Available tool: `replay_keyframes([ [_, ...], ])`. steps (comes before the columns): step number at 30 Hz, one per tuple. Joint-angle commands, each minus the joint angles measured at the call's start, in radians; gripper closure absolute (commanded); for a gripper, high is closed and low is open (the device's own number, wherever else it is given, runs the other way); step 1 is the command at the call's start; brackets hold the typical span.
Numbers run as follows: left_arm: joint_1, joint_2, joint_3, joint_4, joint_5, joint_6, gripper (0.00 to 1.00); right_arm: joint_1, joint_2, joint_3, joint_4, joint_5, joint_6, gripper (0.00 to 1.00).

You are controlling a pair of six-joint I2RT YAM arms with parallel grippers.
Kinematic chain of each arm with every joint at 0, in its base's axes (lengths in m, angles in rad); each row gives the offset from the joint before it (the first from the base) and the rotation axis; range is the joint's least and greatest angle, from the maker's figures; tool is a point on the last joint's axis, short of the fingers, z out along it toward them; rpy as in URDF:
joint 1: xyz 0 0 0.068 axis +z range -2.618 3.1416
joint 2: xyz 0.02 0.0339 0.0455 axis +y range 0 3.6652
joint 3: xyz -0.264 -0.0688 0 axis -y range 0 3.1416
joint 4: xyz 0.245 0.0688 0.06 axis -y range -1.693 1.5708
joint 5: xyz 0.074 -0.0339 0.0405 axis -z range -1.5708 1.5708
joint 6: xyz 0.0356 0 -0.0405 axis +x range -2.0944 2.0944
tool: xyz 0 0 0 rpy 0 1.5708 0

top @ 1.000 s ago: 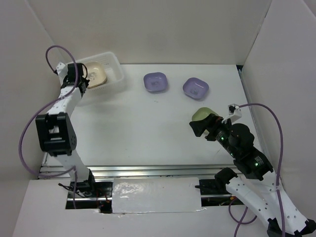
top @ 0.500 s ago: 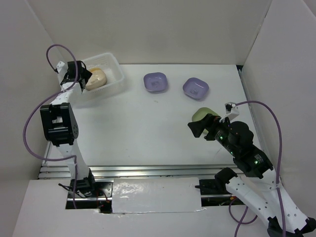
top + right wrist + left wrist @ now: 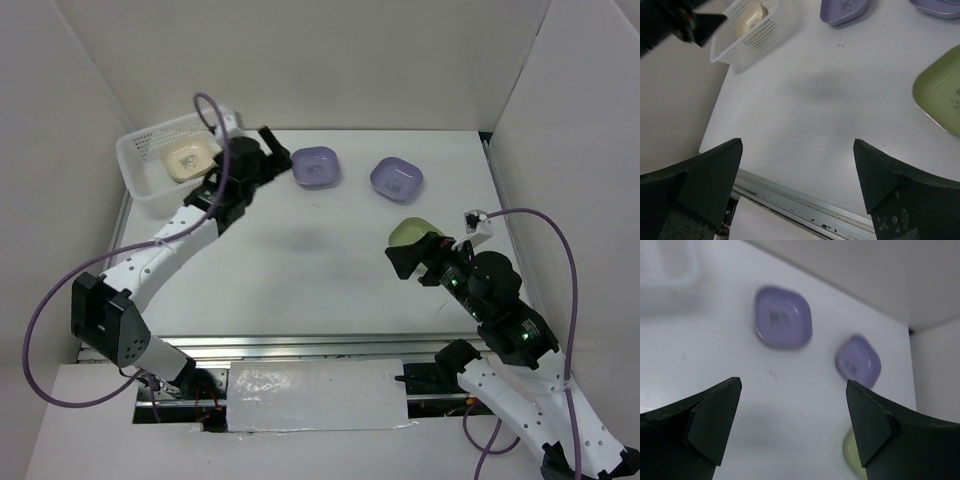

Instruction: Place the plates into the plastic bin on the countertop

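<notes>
Purple plates point(image 3: 315, 166), two of them, are sitting side by side on the white counter point(image 3: 320, 262), apart from the plastic bin point(image 3: 135, 180) in the far left corner. One green plate point(image 3: 407, 232) is lying just beyond your right pincer point(image 3: 404, 258). One cream plate point(image 3: 187, 158) is resting in the bin, perhaps with others beneath it. Your left pincer point(image 3: 792, 387) is hanging wide and empty between the bin and those two; your right pincer is gaping wide too, gripping nothing.
</notes>
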Motion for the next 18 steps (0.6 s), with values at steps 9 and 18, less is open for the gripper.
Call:
replay_keyframes([
  [9, -0.408, 0.519, 0.147, 0.236, 0.324, 0.147, 0.01, 0.001, -0.182, 0.127, -0.181, 0.168, 0.050, 0.00],
  [18, -0.443, 0.802, 0.295, 0.279, 0.322, 0.083, 0.02, -0.002, -0.236, 0.159, -0.263, 0.158, 0.050, 0.00],
])
